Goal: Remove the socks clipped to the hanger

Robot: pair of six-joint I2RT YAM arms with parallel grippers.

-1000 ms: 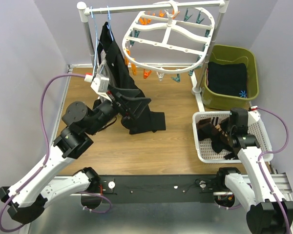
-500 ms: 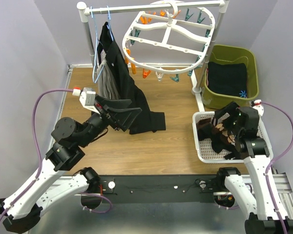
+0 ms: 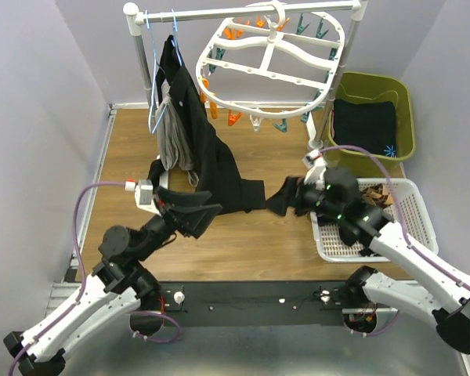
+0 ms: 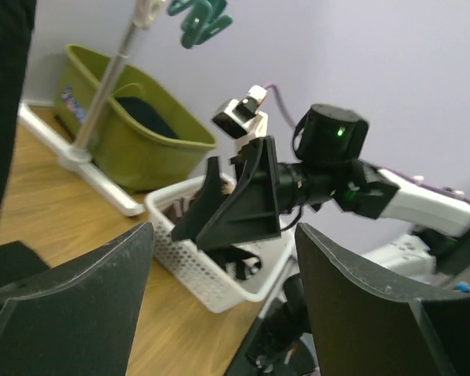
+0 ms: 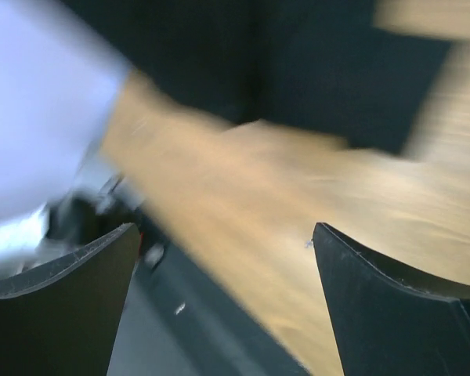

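Left end effector (image 3: 197, 210), right end effector (image 3: 280, 199), both gaping empty, one hanger (image 3: 271, 51), socks (image 3: 372, 192) in one white basket (image 3: 413, 227)

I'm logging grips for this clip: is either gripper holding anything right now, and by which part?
Nothing is held. The left gripper and the right gripper both stand open with nothing between their fingers.
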